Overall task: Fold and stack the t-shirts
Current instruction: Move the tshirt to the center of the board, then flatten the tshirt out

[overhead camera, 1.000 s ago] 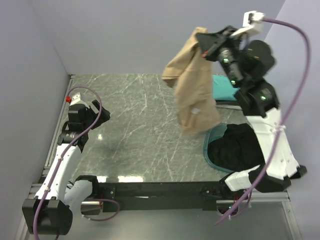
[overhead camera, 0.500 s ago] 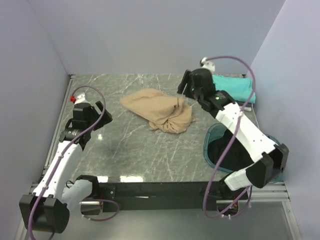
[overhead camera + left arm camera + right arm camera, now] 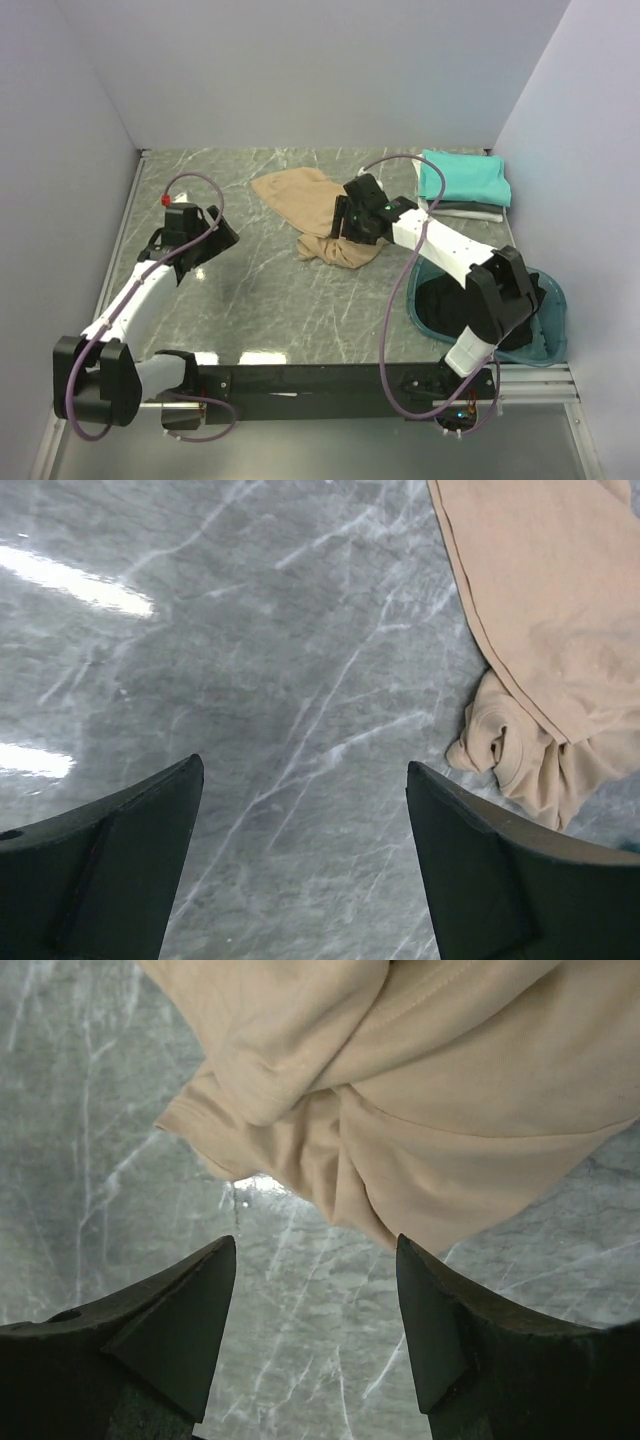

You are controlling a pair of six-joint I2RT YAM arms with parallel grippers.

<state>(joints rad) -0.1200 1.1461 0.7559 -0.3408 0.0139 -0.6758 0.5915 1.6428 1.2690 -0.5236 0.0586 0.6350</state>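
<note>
The tan t-shirt (image 3: 312, 210) lies crumpled mid-tabletop (image 3: 250, 290). The right claw (image 3: 315, 1250), wide and empty, hangs over its bunched edge. The left claw (image 3: 300, 770) gapes wide nearby. A folded teal shirt (image 3: 462, 177) sits far right, and black shirts (image 3: 450, 305) fill the basin (image 3: 555, 300).

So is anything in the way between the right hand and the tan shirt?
Nothing visible is. The open right hand is right at the crumpled tan shirt, with only a bit of bare table showing between them.

Matt, soft-cloth tan t-shirt (image 3: 300, 195) — glossy, smooth marbled table (image 3: 255, 295)
</note>
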